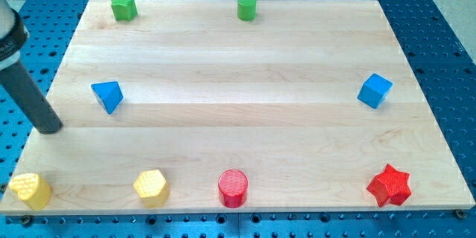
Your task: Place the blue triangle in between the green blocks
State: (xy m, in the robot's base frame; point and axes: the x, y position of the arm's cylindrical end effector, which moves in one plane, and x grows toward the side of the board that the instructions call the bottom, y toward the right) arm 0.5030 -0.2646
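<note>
Fig.: my tip (50, 128), a plain dark rod w/ no pincer to open or clench, at the wooden board's (238, 59) left edge.
Blue triangular block (108, 95) lies just right of tip, apart; green star block (123, 6) & green cylinder block (246, 7) at view's top.

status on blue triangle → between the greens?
Done: nothing visibly. The blue triangle sits at the view's left, well below the green star and green cylinder at the top edge. In hand: my tip is left of and slightly below the triangle, not touching. Left: the whole push up and right.
</note>
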